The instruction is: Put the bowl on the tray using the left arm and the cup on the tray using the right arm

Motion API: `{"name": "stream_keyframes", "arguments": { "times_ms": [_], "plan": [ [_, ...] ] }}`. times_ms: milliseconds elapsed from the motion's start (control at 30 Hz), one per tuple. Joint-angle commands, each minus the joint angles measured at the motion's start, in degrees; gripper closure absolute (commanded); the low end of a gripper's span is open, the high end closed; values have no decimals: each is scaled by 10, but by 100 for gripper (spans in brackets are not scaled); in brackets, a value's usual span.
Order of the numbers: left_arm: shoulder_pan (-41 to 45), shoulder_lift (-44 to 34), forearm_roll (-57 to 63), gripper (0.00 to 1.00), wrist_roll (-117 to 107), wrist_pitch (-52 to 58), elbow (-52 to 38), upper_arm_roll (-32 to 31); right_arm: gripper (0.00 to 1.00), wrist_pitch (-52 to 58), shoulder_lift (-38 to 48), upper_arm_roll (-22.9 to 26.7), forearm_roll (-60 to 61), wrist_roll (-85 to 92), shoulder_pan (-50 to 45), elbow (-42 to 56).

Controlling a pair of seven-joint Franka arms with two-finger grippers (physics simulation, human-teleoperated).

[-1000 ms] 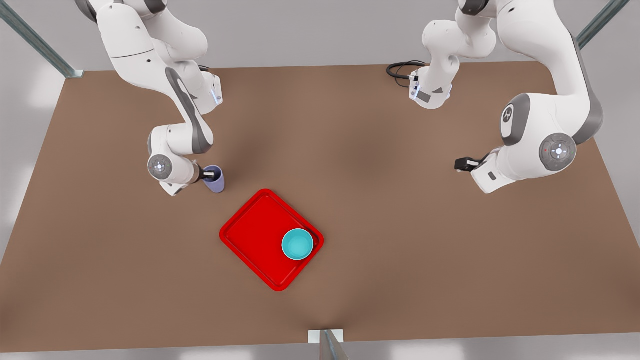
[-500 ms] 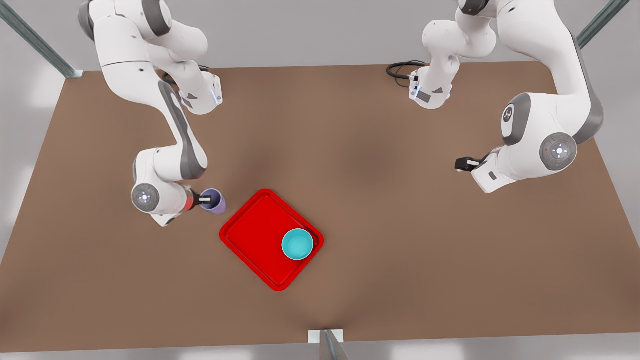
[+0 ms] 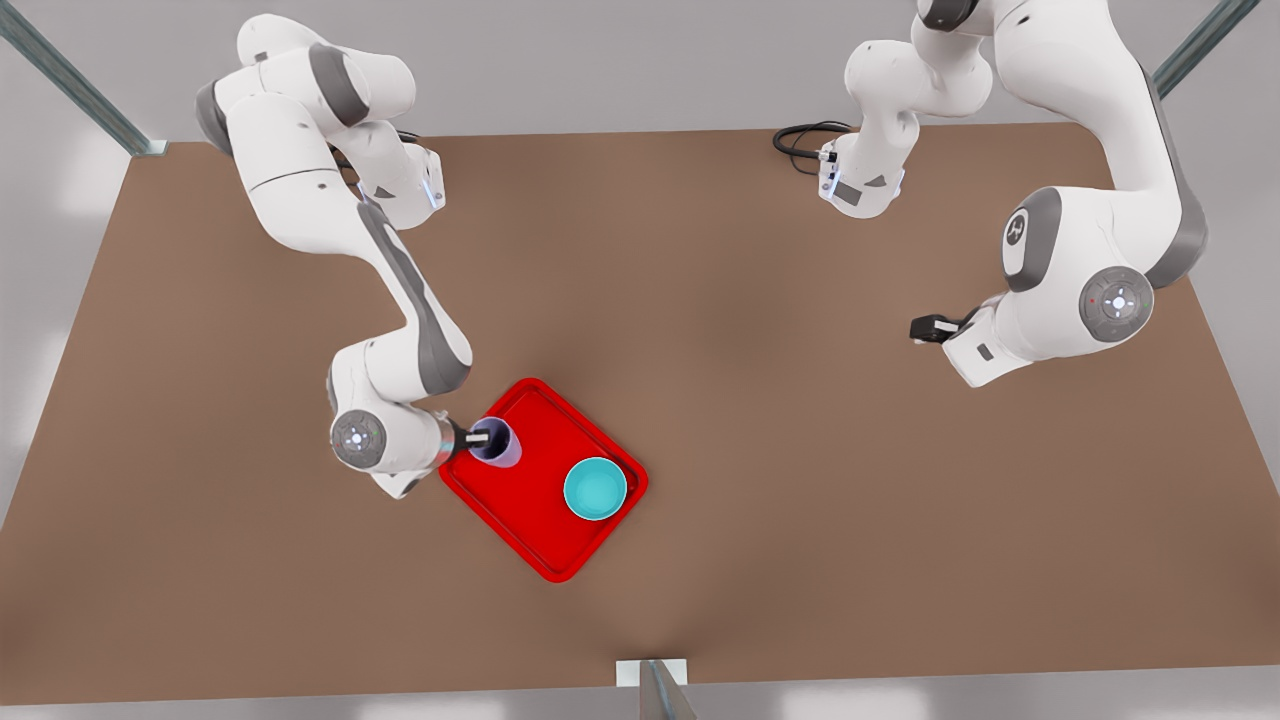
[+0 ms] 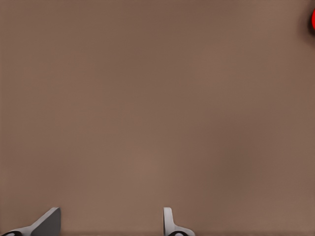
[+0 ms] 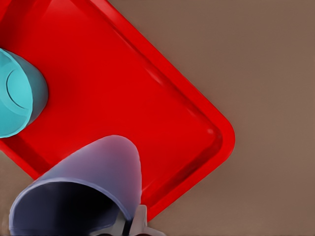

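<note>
- Right wrist view: the right gripper (image 5: 129,227) is seen pinched on the rim of the cup (image 5: 83,194), one finger inside the dark mouth and one finger (image 5: 141,220) against the outer lavender wall.
- Front view: the right gripper (image 3: 478,438) is placed over the tray's corner toward the front view's left; the cup (image 3: 496,444) is held there over the tray (image 3: 530,530), slightly tilted. Whether its base touches the tray floor cannot be told.
- Left wrist view: the left gripper (image 4: 110,222) is shown with its jaws spread wide and nothing between them; only the bare brown table (image 4: 147,108) lies beneath.
- The left gripper (image 3: 925,328) is found well apart from the tray, toward the front view's right, where that arm waits.
- The bowl (image 3: 595,489) is seated upright on the tray, in the corner toward the front view's right, clear of the cup.
- The bowl (image 5: 17,101) is also caught in the right wrist view, beside the cup, not touching it.
</note>
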State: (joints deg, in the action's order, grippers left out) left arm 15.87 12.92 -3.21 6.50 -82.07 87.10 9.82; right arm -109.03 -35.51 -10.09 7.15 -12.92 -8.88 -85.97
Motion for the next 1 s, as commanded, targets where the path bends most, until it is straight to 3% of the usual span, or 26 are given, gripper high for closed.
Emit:
{"name": "stream_keyframes", "arguments": {
  "times_ms": [0, 300, 333, 367, 400, 633, 700, 800, 833, 867, 900, 967],
  "plan": [
    [-1, 0, 0, 0, 0, 1, 0, -1, 79, 0, -2, 0, -4, -2, -1, 1],
    [-1, 1, 0, 0, 0, 0, 0, 0, 78, 0, -55, -9, -16, 3, -21, 39],
    [-1, 1, 0, 0, 0, 1, 0, 0, 64, 0, -56, -8, -16, 3, -21, 38],
    [-1, 1, 0, 0, 0, 0, 0, 0, 28, 0, -56, -9, -21, 2, -21, 37],
    [-1, 0, 0, 0, 0, 1, 0, 0, 0, -1, -55, -9, -28, 0, -21, 37],
    [-1, 1, 0, 0, 0, 0, 0, -1, 0, -2, -33, -11, -22, -2, -18, 41],
    [-1, 1, 0, 0, 0, 0, 0, -1, 0, 4, 38, 3, -24, -3, 1, 41],
    [-1, 3, 0, 0, -1, -1, -2, -2, 0, 59, 175, 12, -30, 14, 112, 27],
    [-1, 16, -1, 0, -2, 0, -25, -3, 0, 59, 277, 13, -44, 26, 144, -57],
    [-1, 23, -3, 0, -2, 2, -36, -3, 0, 123, 276, 22, -48, 47, 150, -44],
    [-1, 22, -2, 0, -2, 2, -36, -2, 0, 191, 231, 38, -48, 64, 149, 45],
    [0, 23, 1, 0, -1, 4, -36, -2, 0, 226, 213, 53, -56, 63, 136, 82]
  ]
}}
